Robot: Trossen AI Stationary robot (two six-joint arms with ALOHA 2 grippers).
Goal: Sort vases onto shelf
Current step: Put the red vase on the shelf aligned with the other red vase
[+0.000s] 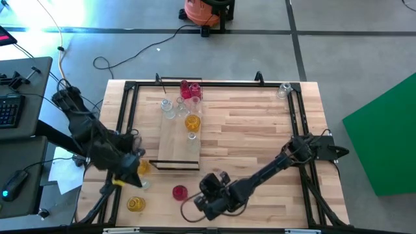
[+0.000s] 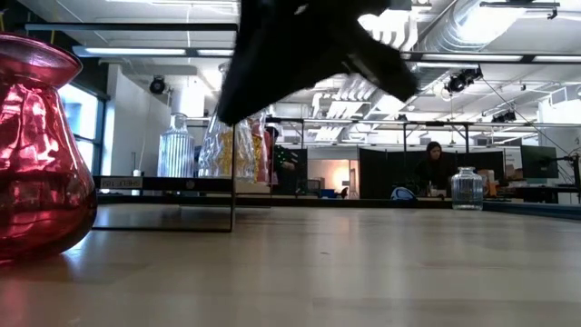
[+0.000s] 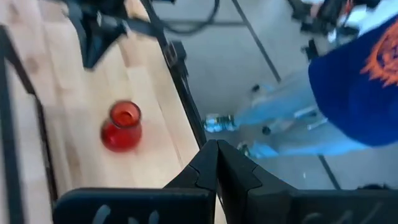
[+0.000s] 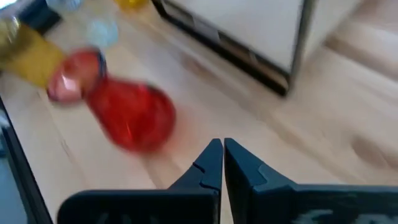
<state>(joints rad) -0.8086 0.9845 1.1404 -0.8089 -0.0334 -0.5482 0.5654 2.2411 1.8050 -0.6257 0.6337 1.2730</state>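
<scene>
- Red vase (image 1: 180, 192): translucent, bulbous body, narrow neck, flared mouth; standing upright on the table (image 1: 260, 130) near its front edge, off the shelf.
- Shelf (image 1: 177, 144): light-wood board with a dark strip; carrying clear, red and amber vases (image 1: 185, 107) bunched at its far end.
- Amber vase (image 1: 135, 204): sitting at the front-left corner.
- Clear vase (image 1: 283, 90): standing alone at the far-right corner.
- Right gripper (image 1: 207, 198): hovering just beside the red vase, fingers pressed together, empty.
- Left gripper (image 1: 133, 170): hanging near the shelf's front-left corner, fingers clenched, empty.
</scene>
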